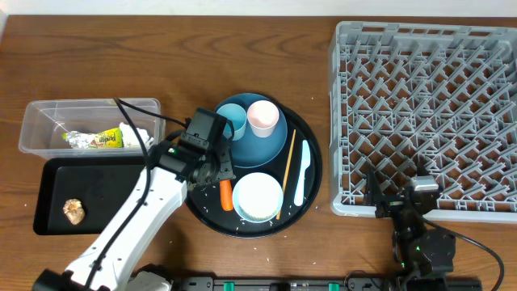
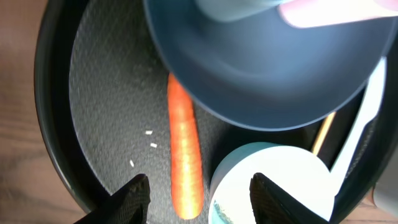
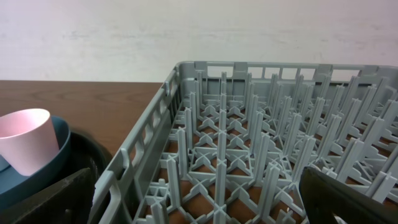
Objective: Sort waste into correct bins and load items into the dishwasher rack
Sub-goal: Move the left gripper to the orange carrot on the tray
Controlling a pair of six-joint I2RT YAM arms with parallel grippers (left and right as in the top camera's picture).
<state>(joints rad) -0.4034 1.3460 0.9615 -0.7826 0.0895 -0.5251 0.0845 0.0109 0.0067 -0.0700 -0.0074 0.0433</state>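
Carrot piece (image 2: 185, 155) lies flat on left part of round black tray (image 2: 56, 124). One end goes under rim of blue plate (image 2: 267, 68). White bowl (image 2: 267, 180) just beside.
Likely light, firm, smooth; may roll or slip.
Best pinch: across middle, clear of bowl.
Left gripper (image 2: 200, 198) partly open, one finger each side of carrot, holds nothing.
Right gripper (image 3: 199, 202) wide open, empty, at rack (image 3: 249, 149) edge.

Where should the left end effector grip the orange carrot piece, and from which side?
Grip the carrot piece across its narrow width, from straight above, at the end away from the blue plate, whose rim crowds the other end. It lies flat on the round black tray, white bowl close beside it.
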